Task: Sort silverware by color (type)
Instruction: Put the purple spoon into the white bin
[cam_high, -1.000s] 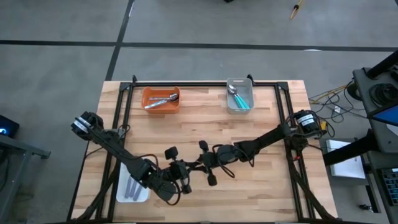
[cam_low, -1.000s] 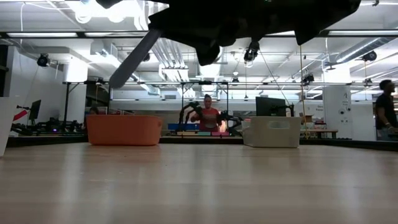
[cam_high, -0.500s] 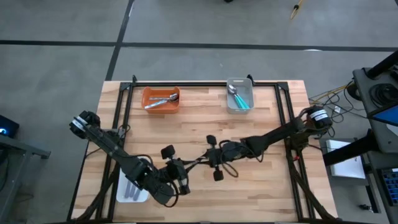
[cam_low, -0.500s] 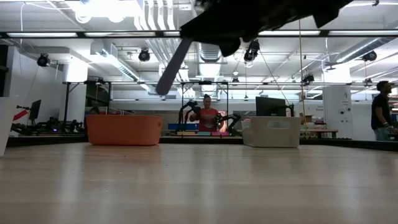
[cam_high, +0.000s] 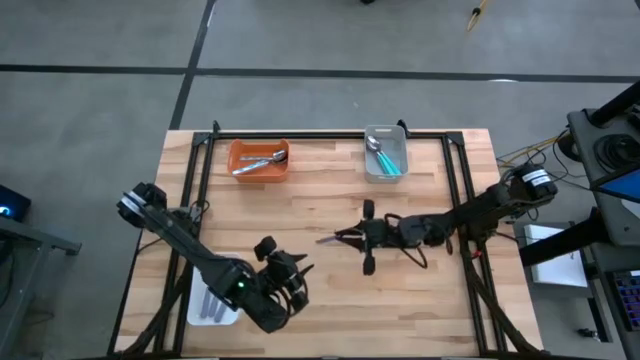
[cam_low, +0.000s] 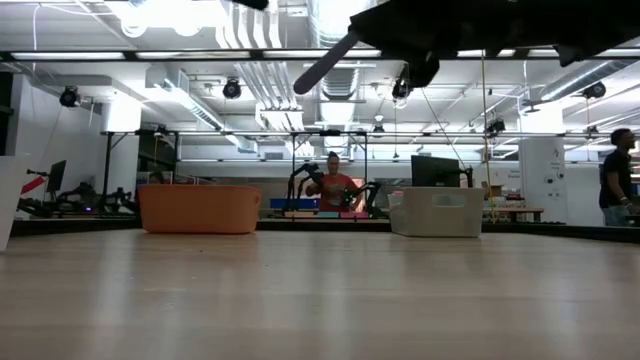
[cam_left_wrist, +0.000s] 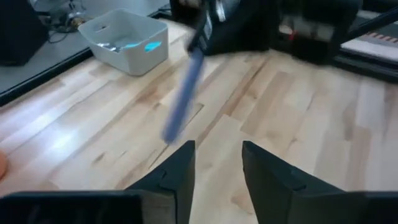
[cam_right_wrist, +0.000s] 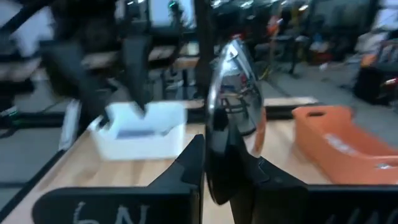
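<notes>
Overhead, the right gripper (cam_high: 352, 237) pinches a lavender-handled spoon (cam_high: 330, 239) above mid-table while the left gripper (cam_high: 298, 281), near the white tray (cam_high: 200, 310), stands parted and empty; its wrist view shows that handle (cam_left_wrist: 182, 99) beyond spread fingers (cam_left_wrist: 176, 176).

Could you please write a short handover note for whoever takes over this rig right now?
Right hand: shut on a lavender-handled spoon, held in the air over mid-table; its bowl sits between the fingers in the right wrist view.
Left hand: open and empty, near the table's front left beside the white tray.
Done: spoons lie in the orange tray, teal-handled ones in the grey tray, pale ones in the white tray.
Left: the held spoon still needs a tray. No loose spoons show on the wooden table.
</notes>
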